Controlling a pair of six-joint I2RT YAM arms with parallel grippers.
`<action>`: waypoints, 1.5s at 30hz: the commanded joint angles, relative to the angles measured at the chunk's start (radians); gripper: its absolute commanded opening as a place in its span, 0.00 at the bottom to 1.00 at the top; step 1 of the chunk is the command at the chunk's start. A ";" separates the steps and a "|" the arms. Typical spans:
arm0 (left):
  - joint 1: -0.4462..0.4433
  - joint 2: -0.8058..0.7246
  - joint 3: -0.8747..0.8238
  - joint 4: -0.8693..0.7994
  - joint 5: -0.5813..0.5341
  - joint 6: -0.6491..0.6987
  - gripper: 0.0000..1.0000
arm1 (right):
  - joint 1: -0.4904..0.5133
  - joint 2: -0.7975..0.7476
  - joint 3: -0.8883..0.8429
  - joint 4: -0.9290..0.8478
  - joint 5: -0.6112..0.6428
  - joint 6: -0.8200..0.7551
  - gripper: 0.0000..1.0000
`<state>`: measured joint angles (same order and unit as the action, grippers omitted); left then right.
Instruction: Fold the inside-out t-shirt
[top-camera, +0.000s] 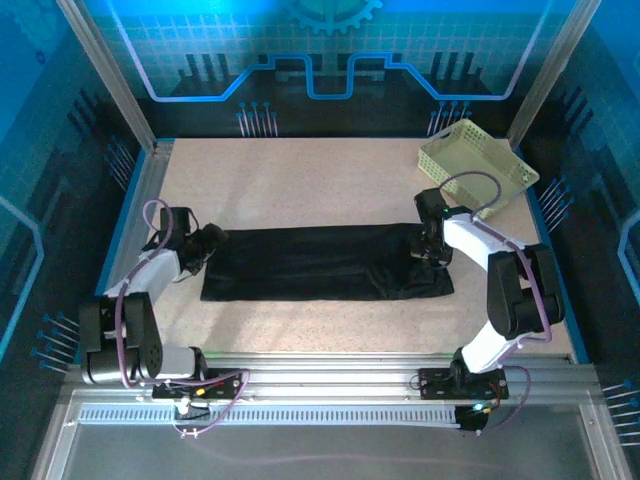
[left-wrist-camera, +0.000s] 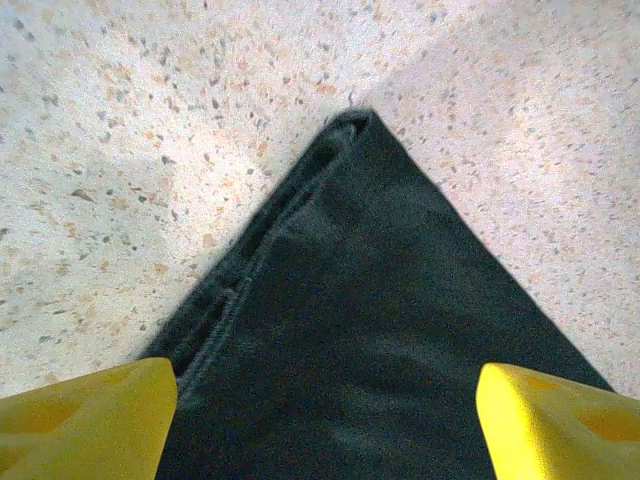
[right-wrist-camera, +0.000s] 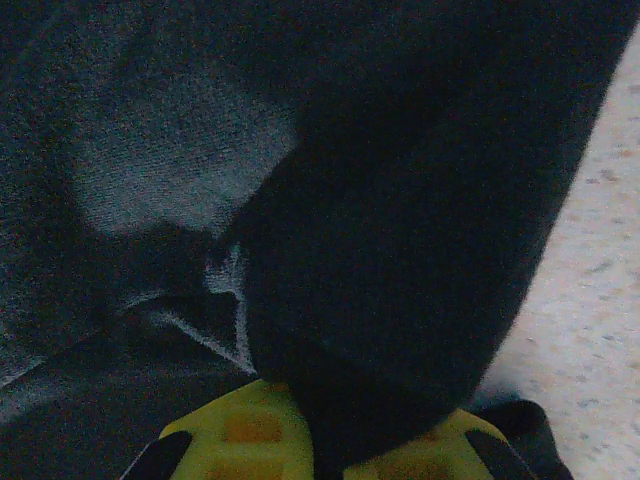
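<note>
On the left, the left gripper (top-camera: 205, 240) sits low at the left end of the shirt (top-camera: 320, 262). Its yellow fingers (left-wrist-camera: 90, 415) are spread wide, with the cloth's pointed corner lying flat between them on the table (top-camera: 300, 180), so it is open and holds nothing. The shirt lies across the middle of the table as a long dark band, folded narrow by the look of it, running from one arm to the other. At its right end the right gripper (top-camera: 432, 245) is clamped on a fold of cloth. Its wrist view shows black fabric pinched between the fingers (right-wrist-camera: 240, 430) and bunched over them. I'd judge the step in hand is taking both ends for a crosswise fold: the right has its grip, and the left has not yet closed. The next move calls for the left fingers to drop onto that corner and catch every layer, not just the top hem. There is bare table beyond the band and in front of it, which is room enough to carry an end across. The basket (top-camera: 475, 165) stands at the far right corner, close behind the right arm, and is the one thing to swing clear of.
</note>
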<state>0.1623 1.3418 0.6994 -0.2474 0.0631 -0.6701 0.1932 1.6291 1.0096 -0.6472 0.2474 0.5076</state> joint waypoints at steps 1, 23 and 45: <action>-0.023 -0.038 0.012 -0.072 -0.053 0.038 0.80 | -0.011 -0.031 0.035 -0.087 0.127 -0.013 0.00; -0.269 0.152 0.025 -0.071 -0.098 0.028 0.75 | 0.113 0.022 0.314 -0.408 0.528 -0.057 0.00; -0.640 0.005 -0.042 -0.029 -0.174 -0.160 0.71 | 0.384 0.100 0.655 -0.516 0.703 -0.312 0.00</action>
<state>-0.5102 1.4075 0.6800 -0.2565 -0.0860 -0.8143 0.5262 1.7210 1.6329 -1.1667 0.9169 0.2657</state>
